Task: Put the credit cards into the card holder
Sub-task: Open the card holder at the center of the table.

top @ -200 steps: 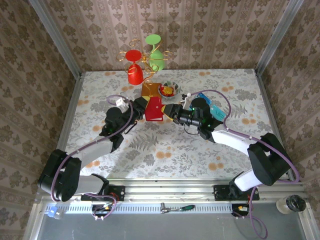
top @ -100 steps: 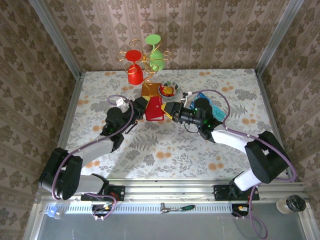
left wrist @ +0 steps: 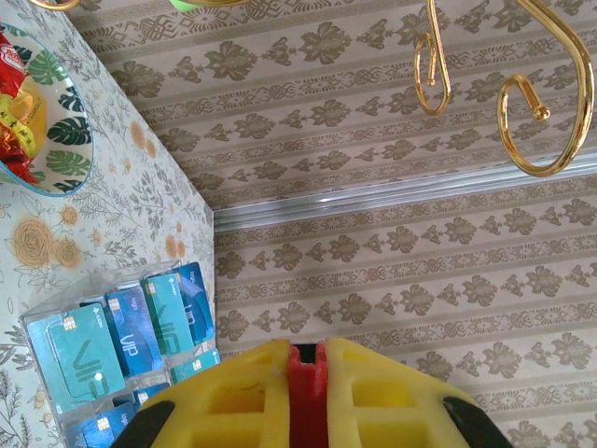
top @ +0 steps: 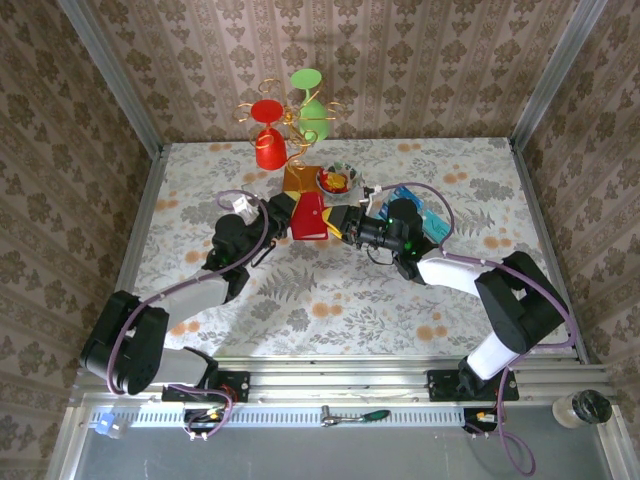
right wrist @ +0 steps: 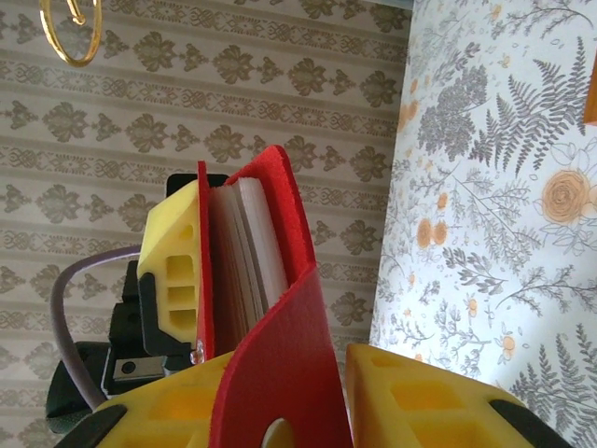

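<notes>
Teal credit cards (left wrist: 89,359) with pale "VIP" lettering

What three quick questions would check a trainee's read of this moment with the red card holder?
1. True or false: the left gripper is shut on the card holder.
2. Where do the credit cards lie? A: in the clear rack. B: in the bowl. C: in the left gripper.
3. Fill in: the card holder's open flap runs between the right gripper's two yellow ___.
Key: 1 true; 2 A; 3 fingers.
</notes>
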### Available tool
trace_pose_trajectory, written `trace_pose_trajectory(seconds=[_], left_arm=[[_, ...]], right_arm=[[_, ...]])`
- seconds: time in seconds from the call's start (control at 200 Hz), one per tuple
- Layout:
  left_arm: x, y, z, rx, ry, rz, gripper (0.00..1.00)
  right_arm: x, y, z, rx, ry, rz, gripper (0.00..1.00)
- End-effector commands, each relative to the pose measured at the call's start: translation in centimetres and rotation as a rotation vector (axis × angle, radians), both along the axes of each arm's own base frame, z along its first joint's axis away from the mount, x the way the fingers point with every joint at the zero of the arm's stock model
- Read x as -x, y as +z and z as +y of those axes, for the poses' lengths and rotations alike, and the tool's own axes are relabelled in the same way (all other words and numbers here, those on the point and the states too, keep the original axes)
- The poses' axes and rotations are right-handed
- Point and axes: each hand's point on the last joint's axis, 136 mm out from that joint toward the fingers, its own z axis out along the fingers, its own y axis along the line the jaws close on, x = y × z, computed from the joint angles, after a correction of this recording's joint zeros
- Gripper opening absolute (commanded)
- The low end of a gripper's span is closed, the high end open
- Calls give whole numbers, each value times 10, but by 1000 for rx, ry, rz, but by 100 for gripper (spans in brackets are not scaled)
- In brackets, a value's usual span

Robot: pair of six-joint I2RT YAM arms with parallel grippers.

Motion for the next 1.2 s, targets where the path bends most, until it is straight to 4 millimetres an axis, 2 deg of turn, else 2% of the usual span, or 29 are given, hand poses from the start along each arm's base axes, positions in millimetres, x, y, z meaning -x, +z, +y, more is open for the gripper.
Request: trace_pose_trajectory(seconds=[0.0, 0.195, 0.52, 0.705, 0.855, 1.04, 1.18, 1.195], left_arm=[[3, 28, -8, 56, -26, -70, 0], [2, 24, -9, 57, -26, -65, 0], [2, 18, -11, 48, -29, -57, 0], [4, 10, -10, 27, -32, -52, 0], [7, -4, -3, -24, -23, -38, 50], [20, -28, 17, -167, -20, -13, 98], [44, -47, 36, -377, -40, 13, 100], [42, -49, 46, -408, -18, 21, 100]], right_arm=[[10, 13, 7, -45, 66, -46, 29], [13, 23, 10, -93, 96, -63, 24], [15, 30, 11, -124, 114, -74, 0], [15, 26, 8, -105, 104, -64, 0], [15, 13, 1, -65, 75, -44, 0], [21, -7, -9, 22, 53, -12, 0], [27, -24, -15, 92, 41, 5, 0], [28, -26, -16, 99, 38, 8, 0]])
